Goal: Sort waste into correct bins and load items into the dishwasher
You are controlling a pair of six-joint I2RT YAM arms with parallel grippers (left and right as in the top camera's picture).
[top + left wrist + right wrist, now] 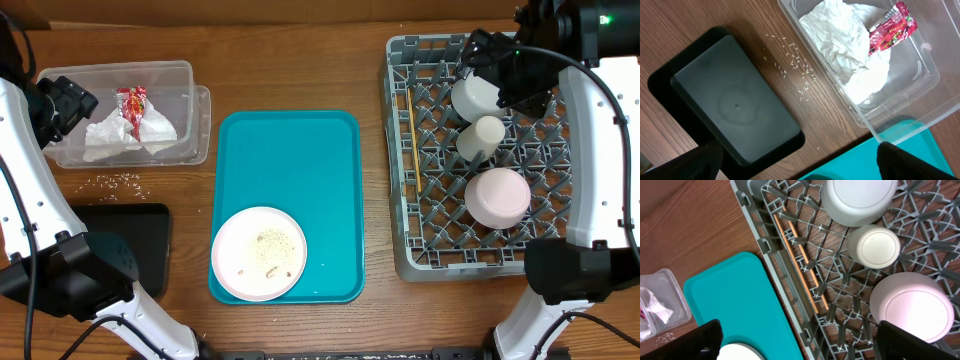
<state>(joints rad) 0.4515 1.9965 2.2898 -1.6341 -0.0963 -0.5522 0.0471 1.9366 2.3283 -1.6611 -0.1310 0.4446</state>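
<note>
Seemingly the sorting is far along: napkin (125,138) and wrapper (133,101) lie in the clear tub (192,72), dishes (497,196) and chopsticks (410,140) in the rack (400,255). The left hand (72,104) and right hand (503,72) hang open, empty. Next, the crumb-strewn plate (259,253) on the teal tray (300,150) probably needs lifting.

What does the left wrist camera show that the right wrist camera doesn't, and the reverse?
Only the left wrist: the black tray. Only the right wrist: the rack holding the chopsticks, a white bowl, a cup and a pink bowl, plus the plate at its edge. Both: the tub with the napkin, and the teal tray.
</note>
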